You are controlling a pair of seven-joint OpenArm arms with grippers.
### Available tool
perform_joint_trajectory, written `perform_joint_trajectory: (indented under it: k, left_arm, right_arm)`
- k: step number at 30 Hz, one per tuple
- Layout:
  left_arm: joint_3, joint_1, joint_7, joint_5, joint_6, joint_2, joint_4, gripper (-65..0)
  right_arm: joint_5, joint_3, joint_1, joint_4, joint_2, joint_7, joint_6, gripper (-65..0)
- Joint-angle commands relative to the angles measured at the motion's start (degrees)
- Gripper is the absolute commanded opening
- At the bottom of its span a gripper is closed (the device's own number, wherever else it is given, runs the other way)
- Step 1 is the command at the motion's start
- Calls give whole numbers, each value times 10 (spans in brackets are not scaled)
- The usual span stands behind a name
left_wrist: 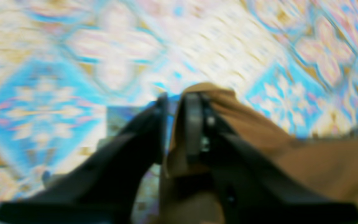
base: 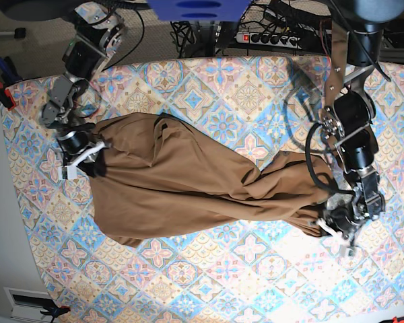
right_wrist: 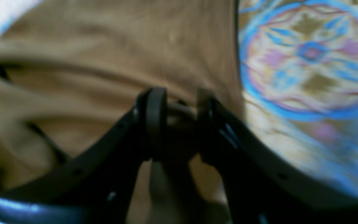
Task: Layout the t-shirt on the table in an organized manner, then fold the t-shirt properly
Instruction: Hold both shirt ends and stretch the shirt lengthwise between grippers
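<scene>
The table [base: 209, 282] carries the t-shirt [base: 188, 182], stretched across its middle. At the shirt's end, the right gripper [right_wrist: 176, 124] reaches down, jaws parted over a fold. At the opposite end, the left gripper [left_wrist: 176, 124] bends low, jaws slightly apart, cloth between them.

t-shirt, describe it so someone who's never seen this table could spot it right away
Start with the table, a wide top covered in pastel blue, pink and cream diamond tiles. Stretched across its middle between the two arms lies the t-shirt, a wrinkled cloth bunched narrow at one end. It is the only plain tan-brown, unprinted thing on that busy pattern.
</scene>
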Motion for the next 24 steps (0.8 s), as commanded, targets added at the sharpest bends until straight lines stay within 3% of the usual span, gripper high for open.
perform_joint_trajectory:
  k: [1,5,10,16,24]
  left_arm:
    - [22,-9,-7,-7,1,-10,9,-487]
    - [89,16,-9,-8,1,4,11,-482]
    - [96,56,-9,-8,1,18,79,-482]
    - [97,81,-7,-4,1,26,136,-482]
    - [102,81,-7,-3,0,25,136,-482]
  right_arm:
    - [-13,6,1,37,15,-10,-13,-466]
    - [-13,6,1,151,13,-14,-13,-435]
    - [-14,5,4,189,13,-90,-13,-282]
    - [-13,4,4,157,13,-99,-13,-300]
    - [-13,5,4,15,13,-61,-13,-298]
